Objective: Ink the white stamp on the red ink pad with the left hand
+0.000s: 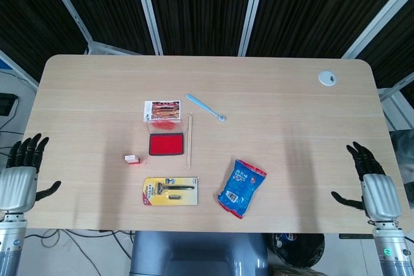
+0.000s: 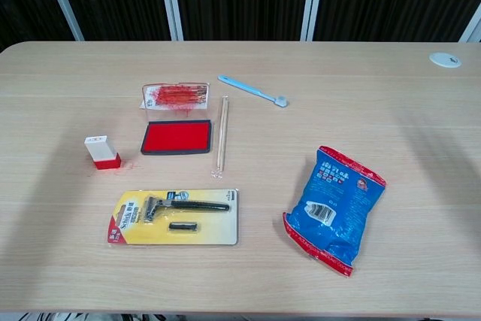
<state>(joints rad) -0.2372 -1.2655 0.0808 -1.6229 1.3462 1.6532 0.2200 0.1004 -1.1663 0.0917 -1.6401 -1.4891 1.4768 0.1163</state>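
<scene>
The white stamp [image 1: 132,159] [image 2: 102,152], with a red base, stands upright on the table, left of the red ink pad [image 1: 166,143] [image 2: 177,137]. The pad lies open with its clear lid [image 2: 174,96] raised behind it. My left hand [image 1: 19,176] hangs off the table's left edge, far from the stamp, fingers spread and holding nothing. At the right edge my right hand [image 1: 375,185] is open too. Neither hand shows in the chest view.
A carded razor [image 2: 176,216] lies in front of the pad. Beside the pad's right side lies a thin wooden stick [image 2: 221,140], with a light-blue toothbrush [image 2: 253,90] behind it. A blue snack bag [image 2: 334,207] sits centre-right. A white cable grommet [image 1: 327,78] is at the back right.
</scene>
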